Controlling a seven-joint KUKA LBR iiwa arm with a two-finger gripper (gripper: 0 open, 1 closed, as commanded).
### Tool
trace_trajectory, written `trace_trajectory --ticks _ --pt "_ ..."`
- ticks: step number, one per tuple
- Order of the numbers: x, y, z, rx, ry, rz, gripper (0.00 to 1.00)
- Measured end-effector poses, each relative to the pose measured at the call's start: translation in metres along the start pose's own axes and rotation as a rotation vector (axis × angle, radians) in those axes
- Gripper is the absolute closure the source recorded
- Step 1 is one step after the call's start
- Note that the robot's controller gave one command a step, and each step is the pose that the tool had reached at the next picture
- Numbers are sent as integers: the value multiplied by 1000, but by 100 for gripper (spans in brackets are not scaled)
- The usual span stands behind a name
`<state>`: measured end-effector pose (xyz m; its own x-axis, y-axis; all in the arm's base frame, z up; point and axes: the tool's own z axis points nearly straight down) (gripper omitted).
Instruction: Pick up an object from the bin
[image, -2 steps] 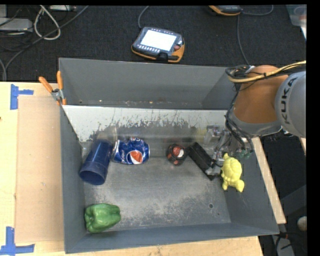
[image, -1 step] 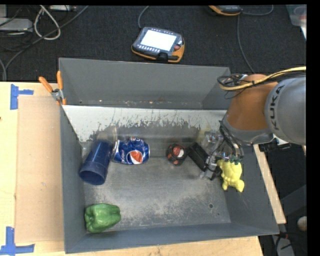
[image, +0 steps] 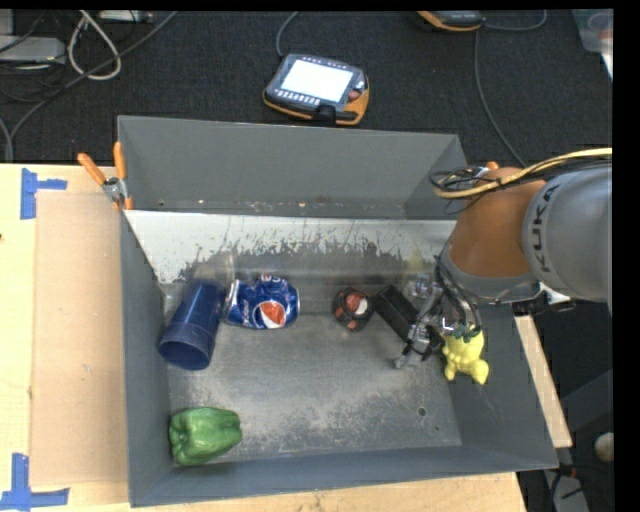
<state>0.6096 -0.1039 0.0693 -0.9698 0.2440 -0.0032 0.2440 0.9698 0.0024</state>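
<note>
yellow toy (image: 466, 358) lies just beside the claw (image: 420, 345), arm-side; a black block (image: 393, 310) on its other side. claw's state: cannot tell. probably the reaching step; next, settle round one thing and clench.

Arm (image: 570, 235): extended from the right.
Wrist (image: 488, 245): orange-covered, angled down.
Gripper (image: 414, 347): hung low, pointed down and left.
</note>
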Motion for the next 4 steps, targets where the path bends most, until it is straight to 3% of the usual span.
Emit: trace_trajectory --ticks 1,2,4 --pt "8 5 -1 0 3 166 100" --pt "8 5 -1 0 3 165 100" --pt "9 5 -58 0 8 162 100"
